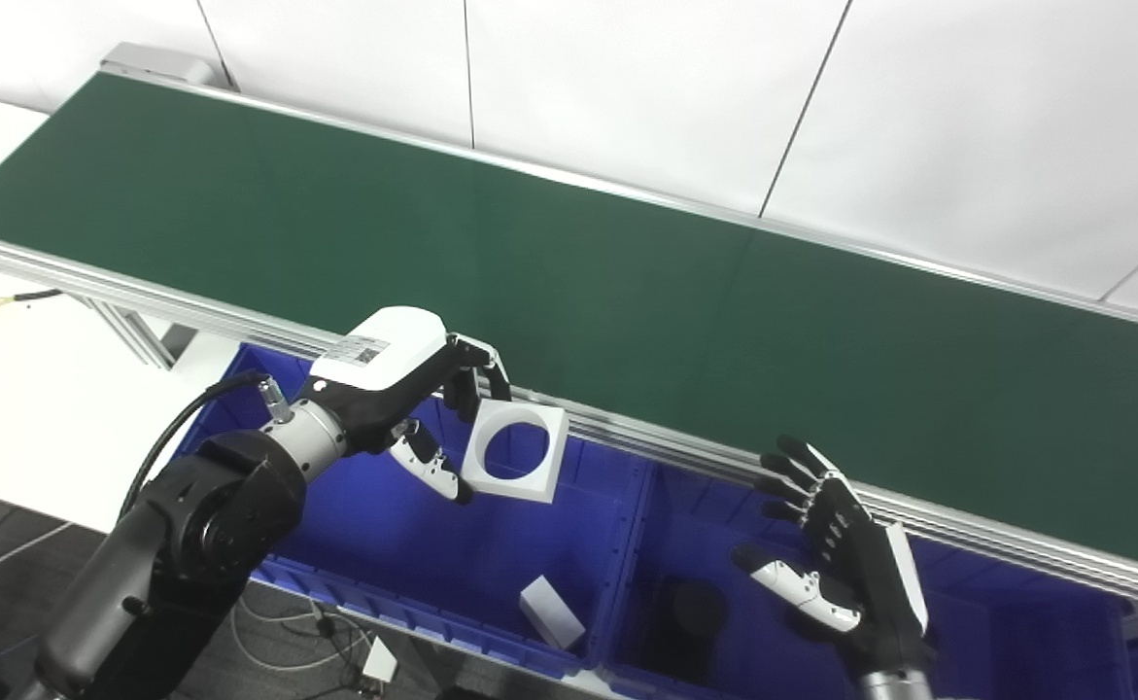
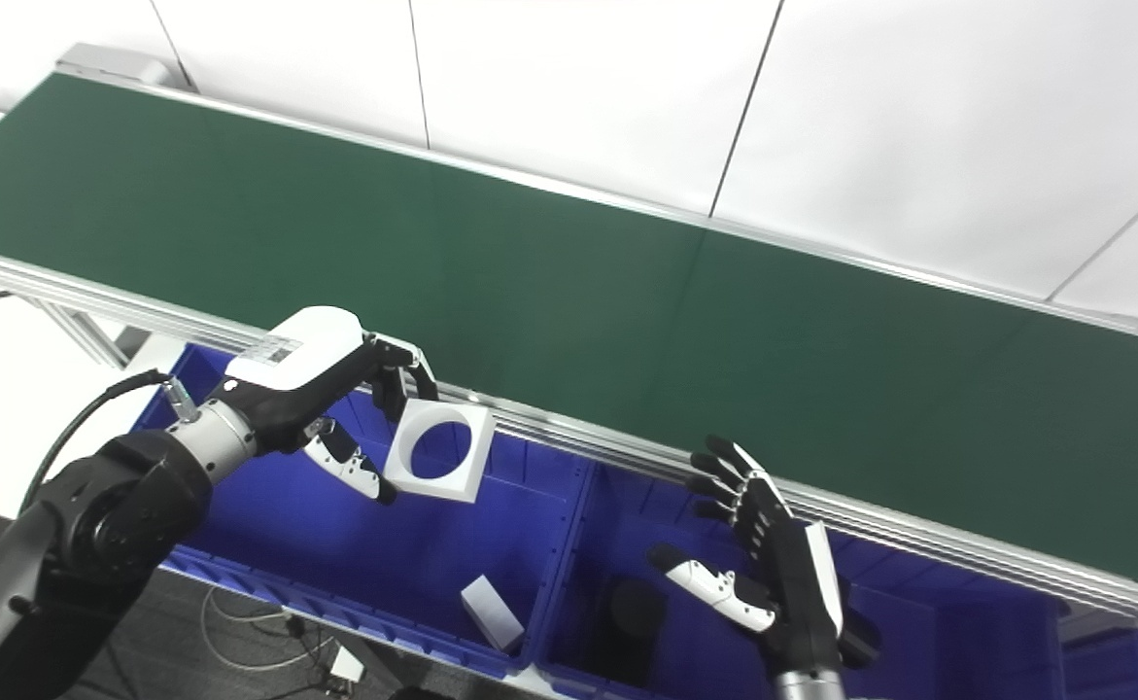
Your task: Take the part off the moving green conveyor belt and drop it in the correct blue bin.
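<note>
My left hand (image 1: 403,394) is shut on a white square part with a round hole (image 1: 516,453), pinching its left edge between fingers and thumb. The part hangs tilted above the left blue bin (image 1: 374,530), just in front of the conveyor's near rail. A small white block (image 1: 551,611) lies on that bin's floor. The green conveyor belt (image 1: 569,253) carries nothing in view. My right hand (image 1: 836,559) is open, palm turned left, hovering over the middle blue bin (image 1: 700,530), where a dark round part (image 1: 687,617) rests.
The conveyor's aluminium rail (image 1: 627,428) runs just behind the bins. A divider wall (image 1: 627,559) separates the left and middle bins. Another bin section (image 1: 1016,632) lies at the right. A white table (image 1: 34,408) and cables sit at the left.
</note>
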Controlling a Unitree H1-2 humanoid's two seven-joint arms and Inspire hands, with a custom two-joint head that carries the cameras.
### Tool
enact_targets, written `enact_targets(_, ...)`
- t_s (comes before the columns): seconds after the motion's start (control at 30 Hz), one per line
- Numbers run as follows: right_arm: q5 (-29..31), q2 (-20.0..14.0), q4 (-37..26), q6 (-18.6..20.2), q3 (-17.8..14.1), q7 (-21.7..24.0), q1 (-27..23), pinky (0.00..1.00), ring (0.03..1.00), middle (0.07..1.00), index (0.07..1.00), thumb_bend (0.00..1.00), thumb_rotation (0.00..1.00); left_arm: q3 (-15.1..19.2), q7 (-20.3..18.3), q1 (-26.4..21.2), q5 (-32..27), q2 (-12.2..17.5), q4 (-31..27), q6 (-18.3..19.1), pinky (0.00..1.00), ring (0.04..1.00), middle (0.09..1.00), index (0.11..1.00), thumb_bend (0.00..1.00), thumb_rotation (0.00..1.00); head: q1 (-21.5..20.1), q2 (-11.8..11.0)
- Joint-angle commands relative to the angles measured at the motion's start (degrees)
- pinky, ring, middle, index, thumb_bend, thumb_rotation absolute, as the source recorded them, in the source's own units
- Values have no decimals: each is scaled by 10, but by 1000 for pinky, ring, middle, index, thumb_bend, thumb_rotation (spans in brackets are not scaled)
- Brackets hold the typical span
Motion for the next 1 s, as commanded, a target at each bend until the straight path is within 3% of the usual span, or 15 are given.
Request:
enact_targets(0.0, 2, 4, -20, -4, -3, -6, -2, 686, 750, 801, 848, 745, 329, 0, 5, 0, -13, 6, 4, -15, 520, 459, 454, 504, 524, 0, 0, 0)
enact_targets(0.17, 9, 6, -20, 0, -4, -3, -3, 690, 753, 801, 851, 761, 335, -14, 11, 3, 3, 10, 31, -22, 512, 451, 448, 505, 524, 0, -1, 0)
enact_targets(0.37, 4, 7, -20, -1, -2, -3, -3, 691, 753, 802, 853, 752, 335, -21, 46, 11, 7, 1, 79, -39, 546, 470, 451, 504, 525, 0, -10, 1)
enact_targets(0.6, 5, 10, -24, 3, 0, -3, -3, 699, 759, 806, 859, 770, 360, -29, 49, 8, 20, 4, 80, -40, 521, 465, 455, 502, 525, 0, -12, 2)
enact_targets(0.97, -8, 13, -27, 2, 1, -6, -4, 684, 749, 803, 859, 767, 379, -54, 47, -15, 62, 12, 94, -72, 510, 466, 461, 497, 526, 0, -17, 11)
